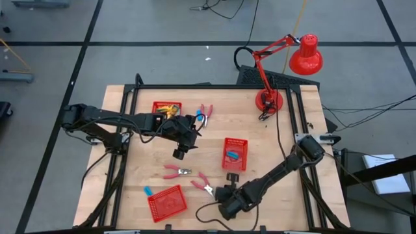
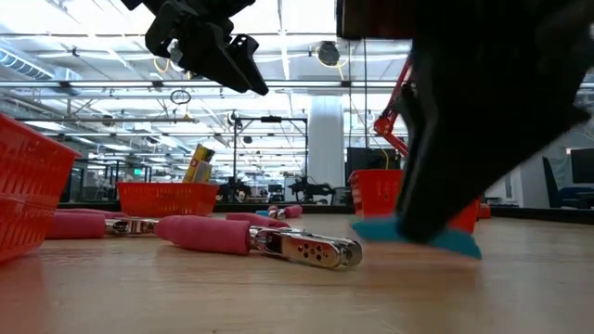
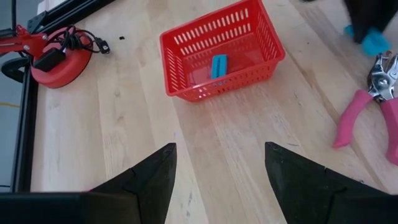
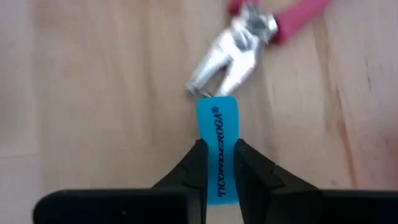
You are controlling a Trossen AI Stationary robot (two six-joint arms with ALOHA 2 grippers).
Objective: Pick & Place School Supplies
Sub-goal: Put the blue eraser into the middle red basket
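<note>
Risk sits mainly with the right gripper (image 4: 217,163), low in the high view near the bottom centre, where its fingers are clenched on a light-blue block (image 4: 217,149) held just off the table (image 1: 273,153). The hold is around the block's middle, but a quick lift could let it pivot or slip out. Just beyond the block's far end lie the silver jaws of the pink-handled pliers (image 4: 233,53); whether they touch it I cannot tell, but if they do, a dragging lift may pull that tool along or knock the block askew. The likely target, the red basket (image 1: 235,153) at centre right of the high view, already holds another blue block (image 3: 218,65), and its walls could catch the carried piece if it comes in too low. The left gripper (image 3: 217,180) hovers with its fingers spread and empty over the middle of the table, close to that basket, so the two arms could crowd each other there. Other pink-handled tools (image 1: 177,172) lie lower left of centre.
</note>
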